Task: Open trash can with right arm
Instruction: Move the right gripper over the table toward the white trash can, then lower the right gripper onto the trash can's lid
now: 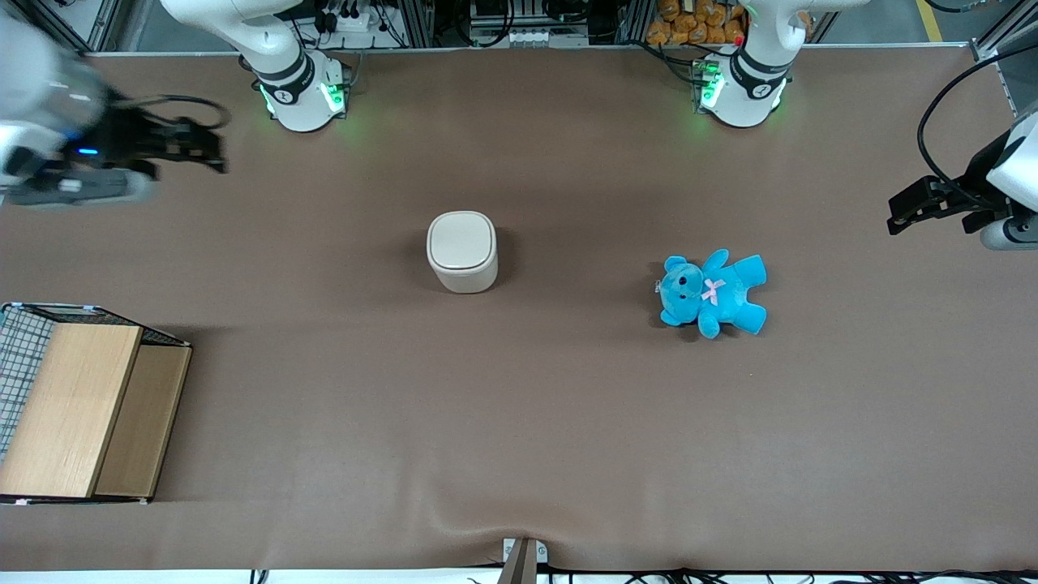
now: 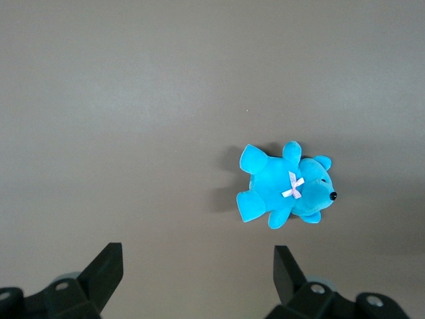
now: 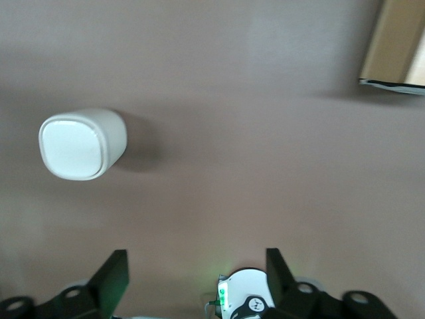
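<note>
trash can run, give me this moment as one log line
trash can: lid shut, upright mid-table | gripper: open, empty, high toward working arm's end, apart from can | teddy bear: lying toward parked arm's end

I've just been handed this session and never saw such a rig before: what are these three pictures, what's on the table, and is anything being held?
The wide picture looks at the table from the front; the other two come from cameras on each arm's wrist, looking down past the fingers. Two white robot arms are bolted at the table's edge farthest from the front camera. The working right arm is raised at its end of the table, its gripper open and holding nothing, well away from everything. On the brown table stands the trash can, lid shut and untouched. A blue teddy bear lies toward the parked arm's end. A wire-and-wood basket sits at the working arm's end, nearer the front camera than the can.
</note>
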`<action>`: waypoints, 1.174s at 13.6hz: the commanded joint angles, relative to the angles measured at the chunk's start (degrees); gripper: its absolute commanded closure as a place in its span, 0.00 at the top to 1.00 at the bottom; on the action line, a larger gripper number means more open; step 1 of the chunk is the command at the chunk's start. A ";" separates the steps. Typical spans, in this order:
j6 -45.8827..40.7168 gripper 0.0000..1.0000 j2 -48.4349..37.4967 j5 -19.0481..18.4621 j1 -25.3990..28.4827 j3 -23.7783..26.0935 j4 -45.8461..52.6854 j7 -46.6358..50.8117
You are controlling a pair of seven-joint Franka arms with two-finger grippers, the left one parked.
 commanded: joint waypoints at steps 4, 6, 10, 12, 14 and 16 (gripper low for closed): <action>8.00 0.00 8.62 0.37 13.20 -0.70 -0.91 10.16; 11.69 0.00 11.52 0.11 16.72 -0.70 -1.88 12.97; 20.21 0.00 17.15 0.02 18.05 -0.61 -4.60 14.39; 24.00 0.00 19.17 0.45 18.58 -0.61 -8.37 14.48; 27.25 0.00 19.44 0.63 19.45 -0.61 -11.98 14.57; 28.84 0.00 19.53 1.50 19.98 -0.61 -14.01 14.57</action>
